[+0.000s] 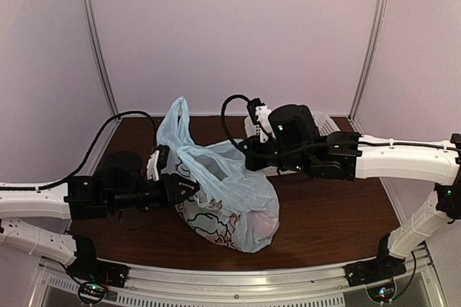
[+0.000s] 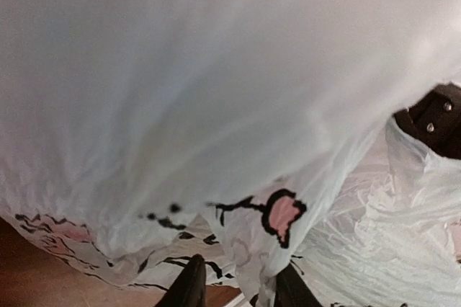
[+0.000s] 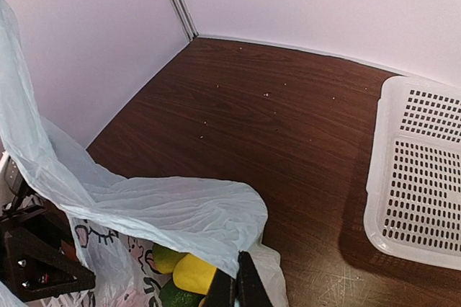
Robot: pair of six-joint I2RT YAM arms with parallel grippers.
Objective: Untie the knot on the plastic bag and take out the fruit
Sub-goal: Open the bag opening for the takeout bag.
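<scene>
Thin pale blue translucent plastic bag (image 1: 230,210) with black cartoon drawings, centre frame, mouth gaping.
Small yellow and green toy fruit (image 3: 189,271) shows inside, low in the right wrist view. The right tool (image 3: 236,282) is clenched on the rim's film. The left tool (image 2: 241,274), at the bag's left side, has its jaws apart around a fold; grasped or not, I cannot tell. Best spread the two sides gently, low over the dark wooden surface (image 3: 288,127), so nothing tears or spills.
</scene>
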